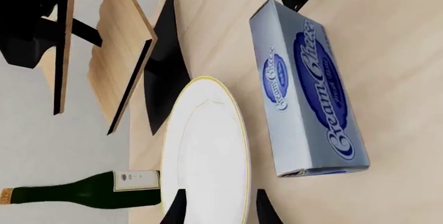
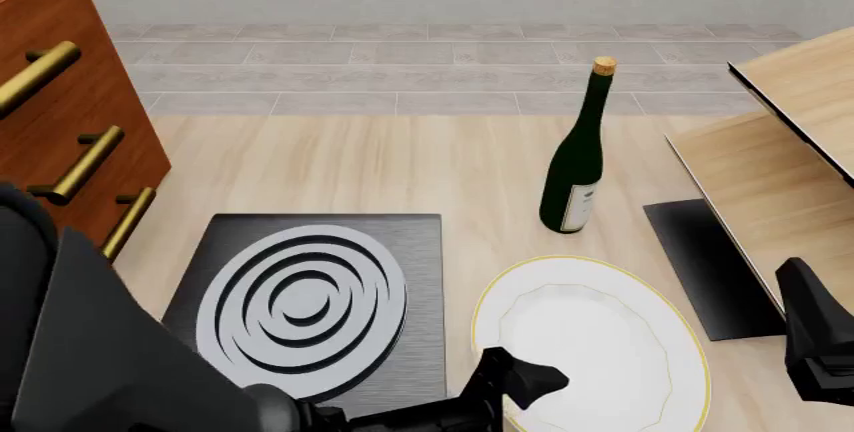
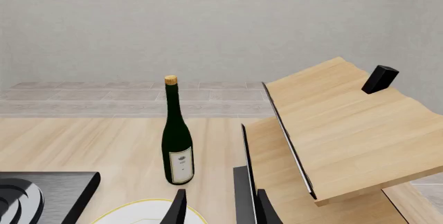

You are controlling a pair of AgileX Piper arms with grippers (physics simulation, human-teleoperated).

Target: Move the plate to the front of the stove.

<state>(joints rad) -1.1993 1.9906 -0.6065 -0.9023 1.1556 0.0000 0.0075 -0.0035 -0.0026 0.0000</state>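
The white plate [image 2: 601, 347] with a thin gold rim lies flat on the table, just right of the stove [image 2: 400, 252]. The stove is a dark grey slab with a silver ring burner [image 2: 300, 312]. My left gripper [image 2: 523, 380] is at the plate's near-left edge. In the left wrist view the plate [image 1: 207, 146] runs between the open left gripper's [image 1: 221, 212] fingers, which are spread wide and not clamped on it. My right gripper [image 2: 809, 337] hovers open and empty at the table's right side. In the right wrist view the right gripper [image 3: 221, 211] is to the right of the plate.
A dark green wine bottle [image 2: 577, 167] stands behind the plate. A plain black flat rectangle [image 2: 707, 267] lies to the plate's right, under a tilted wooden shelf unit [image 2: 787, 172]. A blue-grey cream cheese box [image 1: 308, 89] lies beside the plate. A brown drawer cabinet [image 2: 60, 102] stands far left.
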